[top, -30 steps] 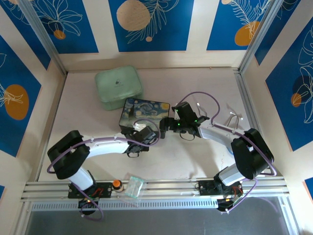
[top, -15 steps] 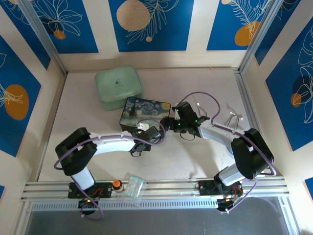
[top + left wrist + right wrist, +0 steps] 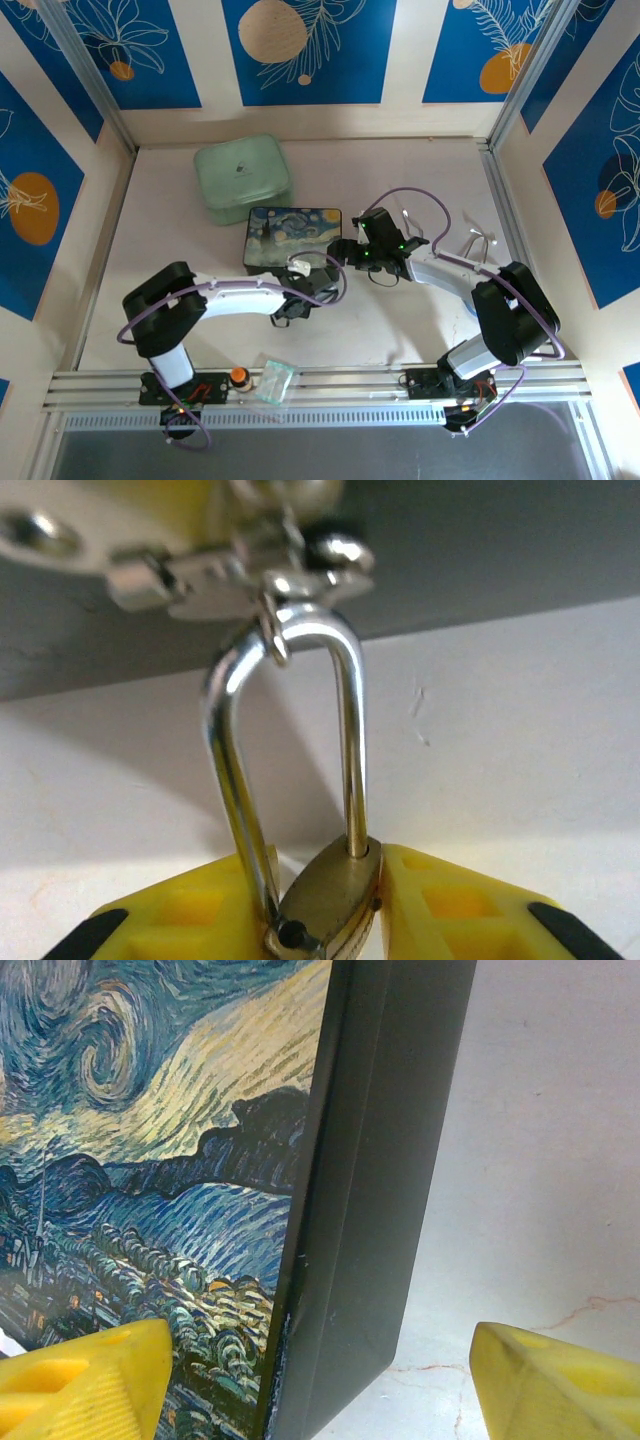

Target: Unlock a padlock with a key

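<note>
1. My left gripper is clenched on the padlock. One yellow finger presses each side of its brass body, low in the left wrist view.
2. The padlock hangs from the hasp on the box's near face, close over the bench. Its shackle loops up through the hasp. The right leg is seated in the body. The left leg runs down beside the body, and I cannot tell whether it is latched.
3. I judge my job here is to steady the lock for the key. To do that well I should keep the squeeze on the flat faces and pull lightly away from the hasp so the shackle goes taut and the body stops swinging. I should also turn the bottom end out toward my right arm. Too hard a twist could bend the hasp or let the smooth brass slip out.
4. The box lies between my two arms in the top view.
5. My right gripper is released and holds nothing. Its fingers are spread wide across the box's dark right wall.
6. The right gripper must bring the key. It should pinch the key by its head and line it up with the body's long axis. A thin key pushed off-axis would likely skid and drop.
</note>
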